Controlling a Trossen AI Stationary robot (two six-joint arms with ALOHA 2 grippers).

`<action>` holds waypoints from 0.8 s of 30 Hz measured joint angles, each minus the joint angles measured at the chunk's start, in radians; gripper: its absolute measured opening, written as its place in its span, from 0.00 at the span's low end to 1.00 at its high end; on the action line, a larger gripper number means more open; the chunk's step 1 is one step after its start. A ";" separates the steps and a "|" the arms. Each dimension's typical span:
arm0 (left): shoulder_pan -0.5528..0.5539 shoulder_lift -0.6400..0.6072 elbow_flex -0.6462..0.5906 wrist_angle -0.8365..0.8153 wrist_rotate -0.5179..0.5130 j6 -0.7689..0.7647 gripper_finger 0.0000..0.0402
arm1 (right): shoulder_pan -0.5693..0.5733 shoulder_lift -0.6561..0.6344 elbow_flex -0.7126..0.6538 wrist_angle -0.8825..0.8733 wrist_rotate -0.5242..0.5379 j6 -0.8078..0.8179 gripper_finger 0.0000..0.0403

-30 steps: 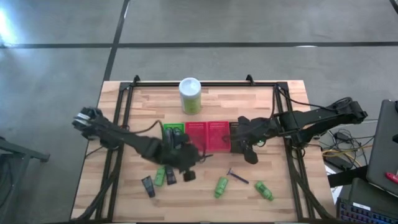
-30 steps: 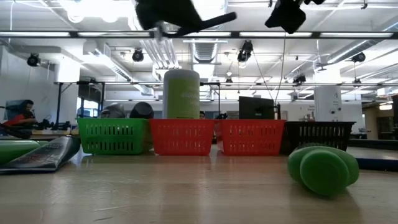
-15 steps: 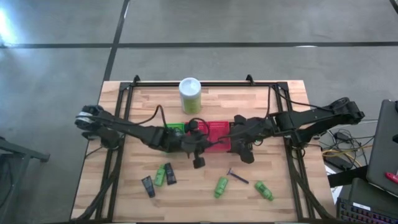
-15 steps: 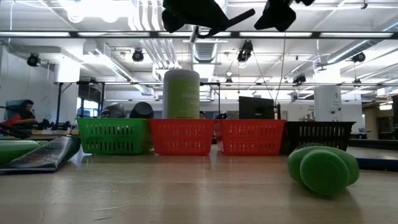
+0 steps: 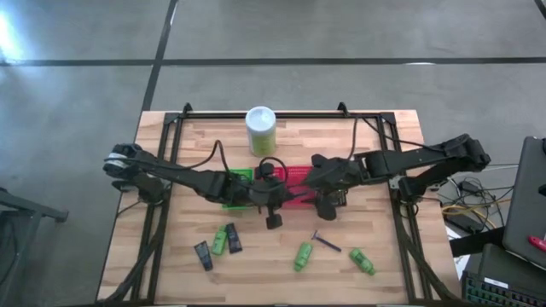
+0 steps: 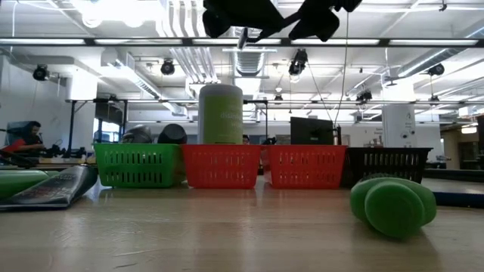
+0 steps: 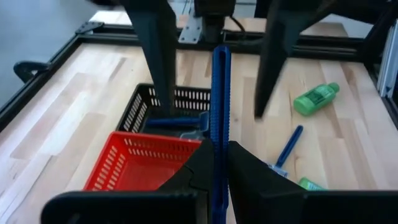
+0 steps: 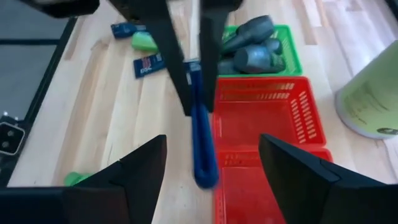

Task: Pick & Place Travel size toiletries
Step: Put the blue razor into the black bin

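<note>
Razor (image 7: 220,118) was clenched in my left tool (image 5: 271,207) above the red baskets (image 5: 286,186), my right tool (image 5: 325,205) spread beside it. Grey tubes (image 8: 252,53) were binned; several toiletries (image 5: 220,241) waited on the desk (image 5: 388,256).

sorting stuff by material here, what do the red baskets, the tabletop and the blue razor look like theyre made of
The two red mesh baskets look like moulded plastic: even glossy colour and a regular grid of slots. The pale tabletop looks like wood, probably butcher-block, going by its grain and plank seams. The thin dark-blue stick-like razor, pinched in the left gripper, looks like smooth, slightly shiny plastic; its head is too small to judge.
</note>
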 joint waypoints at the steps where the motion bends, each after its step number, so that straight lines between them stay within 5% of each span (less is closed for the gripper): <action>1: 0.000 0.000 0.000 0.003 0.000 0.005 0.07 | 0.001 0.010 0.008 -0.005 -0.002 -0.005 0.60; 24: 0.000 0.000 0.000 -0.009 0.009 0.011 0.07 | -0.007 0.039 0.065 -0.083 -0.003 0.008 0.26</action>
